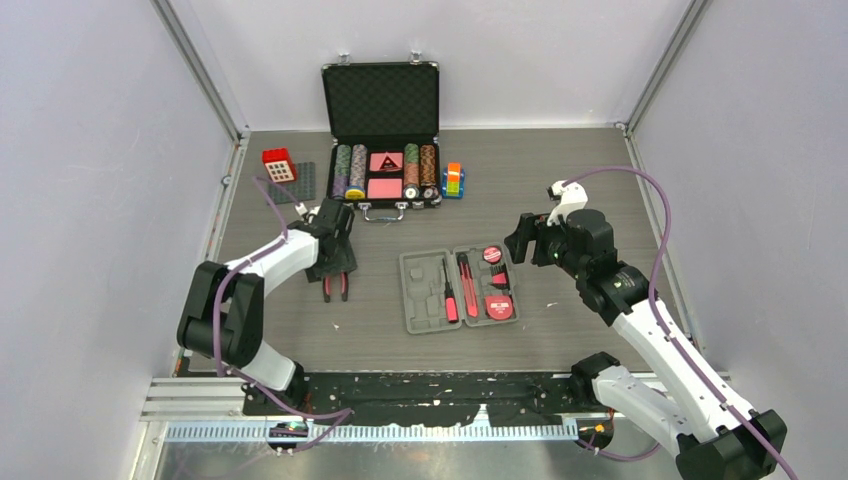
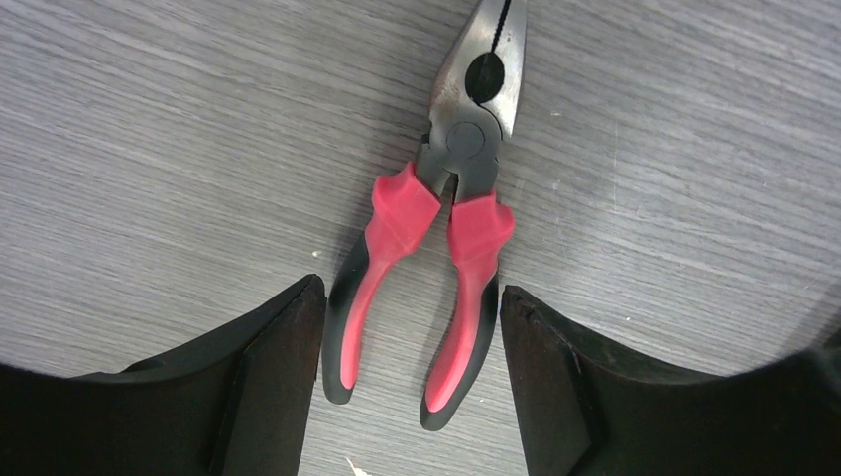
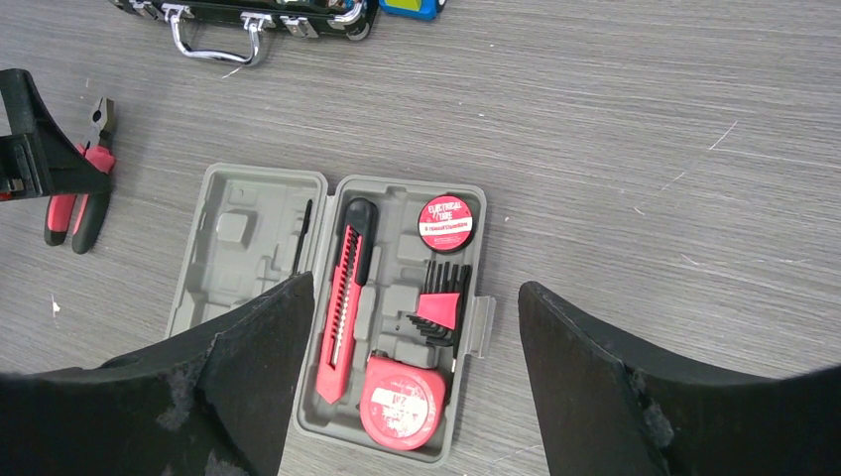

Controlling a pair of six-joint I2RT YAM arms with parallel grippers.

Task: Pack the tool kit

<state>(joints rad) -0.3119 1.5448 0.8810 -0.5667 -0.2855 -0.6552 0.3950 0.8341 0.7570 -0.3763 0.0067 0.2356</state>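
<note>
Pick-up step: my left end effector (image 2: 409, 297) is closing around the pliers (image 2: 466, 233), which lie on the surface (image 2: 149, 149) left of the open case (image 1: 420, 292). Next I should pinch them. My right end effector (image 3: 417, 297) hovers wide above the case.

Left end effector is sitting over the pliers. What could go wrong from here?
1. The left end effector straddles the red-and-black pliers at the handles' curved ends; closing there may let them pivot or slip out.
2. The right end effector hangs open above the open grey plastic tool case, so bringing the pliers over risks an arm clash.
</note>
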